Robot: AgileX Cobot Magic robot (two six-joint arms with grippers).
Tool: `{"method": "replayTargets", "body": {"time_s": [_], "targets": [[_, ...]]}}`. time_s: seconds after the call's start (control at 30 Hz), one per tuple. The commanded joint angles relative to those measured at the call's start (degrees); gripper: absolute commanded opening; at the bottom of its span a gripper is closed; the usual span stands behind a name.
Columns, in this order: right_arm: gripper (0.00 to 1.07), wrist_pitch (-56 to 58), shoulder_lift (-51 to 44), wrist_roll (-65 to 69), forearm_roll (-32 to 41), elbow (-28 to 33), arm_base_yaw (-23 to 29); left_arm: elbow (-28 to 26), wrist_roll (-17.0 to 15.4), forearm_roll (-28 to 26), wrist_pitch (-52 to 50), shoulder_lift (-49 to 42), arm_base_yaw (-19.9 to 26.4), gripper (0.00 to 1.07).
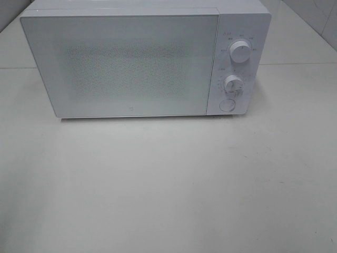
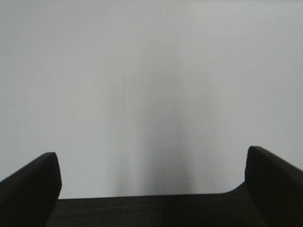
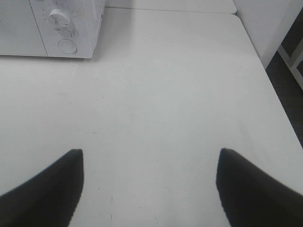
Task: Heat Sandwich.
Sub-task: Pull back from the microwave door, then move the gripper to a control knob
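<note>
Sandwich is not in any of the three views: it is not on the bare tabletop point(image 1: 168, 184) in front of the microwave oven point(image 1: 131, 63), nor under either wrist camera. The oven door point(image 1: 121, 66) is shut, and its frosted panel shows nothing of the inside, so I cannot tell whether the sandwich is inside.

The left gripper point(image 2: 152, 158) has its jaws wide apart and empty over plain white surface. The right gripper point(image 3: 151, 156) also stands apart and empty, above the tabletop to the right of the oven, near the corner that carries the lower knob point(image 1: 233, 83) and the round button point(image 1: 227, 105). The upper knob point(image 1: 240, 51) sits above them on the control panel.

As a judgement, a sandwich should be light, soft and easily crushed. Its layers are loose, so it can slide apart or shed filling if tilted. The safest hold would be across the two bread faces near the middle, closing only until the bread gives slightly and keeping it level. Pinching a corner or the crust edge risks tearing it. The door has to be opened before anything can go in or come out.
</note>
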Motion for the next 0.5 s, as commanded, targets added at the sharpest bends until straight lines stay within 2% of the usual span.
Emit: {"method": "replayTargets", "body": {"time_s": [0.03, 0.2, 0.33, 0.5], "targets": [[0.75, -0.4, -1.55, -0.29, 0.17, 0.0, -0.4, 0.34, 0.74, -0.74, 1.2, -3.04, 0.17, 1.04], [0.75, -0.4, -1.55, -0.29, 0.17, 0.0, -0.4, 0.57, 0.69, -0.69, -0.06, -8.31, 0.17, 1.04], [0.75, -0.4, -1.55, -0.29, 0.11, 0.0, -0.4, 2.75, 0.69, -0.92, -5.5, -12.26, 0.17, 1.04], [0.75, -0.4, -1.55, -0.29, 0.11, -0.06, -0.4, 2.92, 0.46, -0.92, -5.21, -14.61, 0.17, 1.04]]}}
